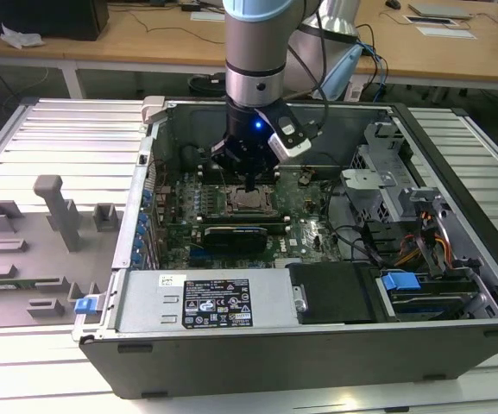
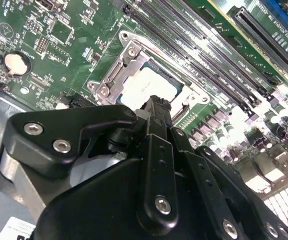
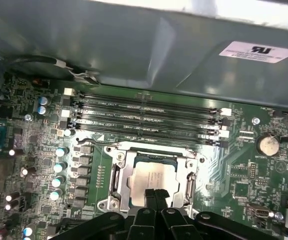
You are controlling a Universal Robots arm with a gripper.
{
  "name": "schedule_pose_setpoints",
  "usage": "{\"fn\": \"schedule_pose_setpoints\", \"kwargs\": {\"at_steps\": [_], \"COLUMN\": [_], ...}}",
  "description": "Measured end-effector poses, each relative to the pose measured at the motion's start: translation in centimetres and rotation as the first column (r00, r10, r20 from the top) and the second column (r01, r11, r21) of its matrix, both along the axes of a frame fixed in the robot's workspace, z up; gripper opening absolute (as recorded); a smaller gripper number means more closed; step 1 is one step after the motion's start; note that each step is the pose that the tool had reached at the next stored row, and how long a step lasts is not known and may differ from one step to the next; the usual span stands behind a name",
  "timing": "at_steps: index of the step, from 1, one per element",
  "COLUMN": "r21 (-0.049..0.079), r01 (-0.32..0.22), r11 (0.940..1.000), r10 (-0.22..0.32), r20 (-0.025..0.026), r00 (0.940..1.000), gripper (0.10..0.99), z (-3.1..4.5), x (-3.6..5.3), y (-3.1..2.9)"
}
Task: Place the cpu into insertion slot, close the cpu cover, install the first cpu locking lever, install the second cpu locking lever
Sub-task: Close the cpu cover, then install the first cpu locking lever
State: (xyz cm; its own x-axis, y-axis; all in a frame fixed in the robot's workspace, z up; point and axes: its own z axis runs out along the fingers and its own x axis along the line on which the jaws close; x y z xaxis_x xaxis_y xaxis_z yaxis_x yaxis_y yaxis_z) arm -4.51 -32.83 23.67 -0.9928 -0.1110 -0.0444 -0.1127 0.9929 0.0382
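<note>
With the cpu (image 1: pixel 250 204) seated and the cpu cover (image 3: pixel 191 176) seemingly down, the gripper (image 1: pixel 250 183) (fingers pinched together, empty) hangs at the cpu's 12 o'clock in the exterior view, a lever-locking step that probably needs firm downward pressure.

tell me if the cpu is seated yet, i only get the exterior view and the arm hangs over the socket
Observer: Yes, in the first wrist view the cpu lies flat in the insertion slot.
Operator: cover down?
Observer: The cpu cover lies flat around it, with the chip showing through its window.
Operator: what's the arm doing?
Observer: The pincer is shut, its tip at the cpu's edge. I cannot tell whether it touches.
</note>
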Motion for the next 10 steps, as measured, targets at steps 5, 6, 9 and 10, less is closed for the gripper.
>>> {"fn": "schedule_pose_setpoints", "kwargs": {"at_steps": [5,6,9,10], "r21": [0.0,0.0,0.0,0.0], "r01": [0.0,0.001,0.001,0.001], "r11": [1.0,1.0,1.0,1.0], "r10": [0.0,-0.001,-0.001,-0.001], "r20": [-0.0001,-0.0001,-0.0001,-0.0002], "r00": [1.0,1.0,1.0,1.0], "gripper": [0.106,0.106,0.106,0.106], "z": [0.01,0.01,0.01,0.01], "x": [0.0,0.0,0.0,0.0], "y": [0.0,0.0,0.0,0.0]}}
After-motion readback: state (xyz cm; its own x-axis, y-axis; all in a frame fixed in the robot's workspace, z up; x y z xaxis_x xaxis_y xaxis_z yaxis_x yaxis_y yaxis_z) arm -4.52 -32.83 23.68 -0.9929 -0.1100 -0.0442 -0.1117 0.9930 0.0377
